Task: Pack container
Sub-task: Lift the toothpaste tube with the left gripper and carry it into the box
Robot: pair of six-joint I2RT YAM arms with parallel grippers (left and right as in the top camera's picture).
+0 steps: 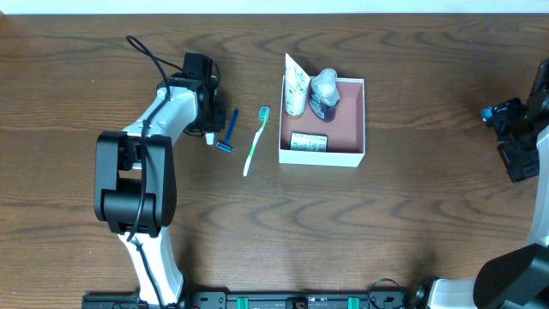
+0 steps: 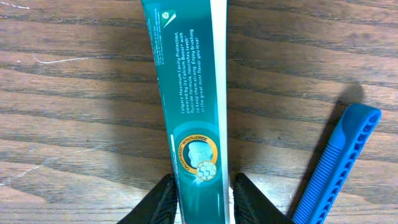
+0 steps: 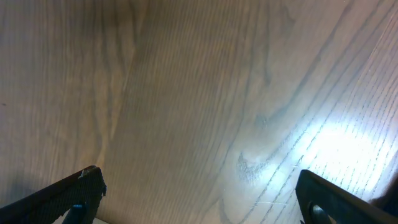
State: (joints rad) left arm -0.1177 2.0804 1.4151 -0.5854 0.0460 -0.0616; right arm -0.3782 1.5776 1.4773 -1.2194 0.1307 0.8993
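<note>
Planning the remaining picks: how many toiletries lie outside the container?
3: a Colgate toothpaste tube in the left pincer, a blue razor beside it, a toothbrush nearer the container. The arm may hide more.

Wood-grain table point(image 1: 412, 223), matt cardboard container point(image 1: 343, 158).

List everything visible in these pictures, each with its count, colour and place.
container: one, white outside, pink-brown inside, right of centre
white tube: one, white, container's far-left corner
bottle: one, dark blue, beside white tube
soap box: one, green-and-white, container's near side
toothbrush: one, green-white, on table left of container
razor: one, blue, left of toothbrush
toothpaste tube: one, teal, under left hand
left hand: one, black, closed on toothpaste tube
right hand: one, black, open, table's right edge
</note>
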